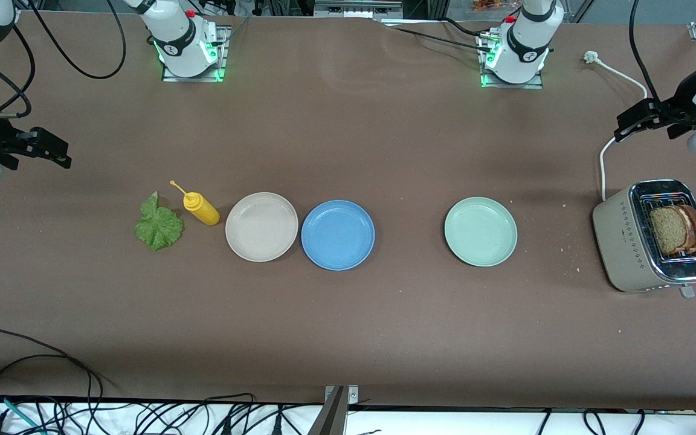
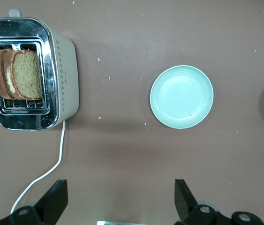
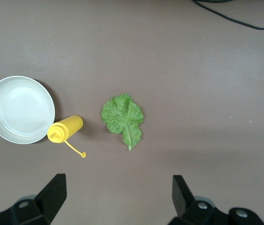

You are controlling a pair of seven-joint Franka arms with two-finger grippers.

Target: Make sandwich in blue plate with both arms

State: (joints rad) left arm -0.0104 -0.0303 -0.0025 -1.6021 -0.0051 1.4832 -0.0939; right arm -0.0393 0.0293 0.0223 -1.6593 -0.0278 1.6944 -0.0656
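Left end effector (image 2: 117, 201) wide open and empty above desk (image 1: 348, 338) near toaster (image 1: 626, 241) holding bread slices (image 1: 677, 229), right end effector (image 3: 117, 199) wide open, empty, above desk near lettuce leaf (image 1: 158, 225), blue plate (image 1: 338, 235) well apart from both

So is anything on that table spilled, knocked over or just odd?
A few things. The yellow squeeze bottle lies on its side beside the beige plate. The lettuce leaf sits straight on the table. Crumbs are scattered between the pale green plate and the toaster.
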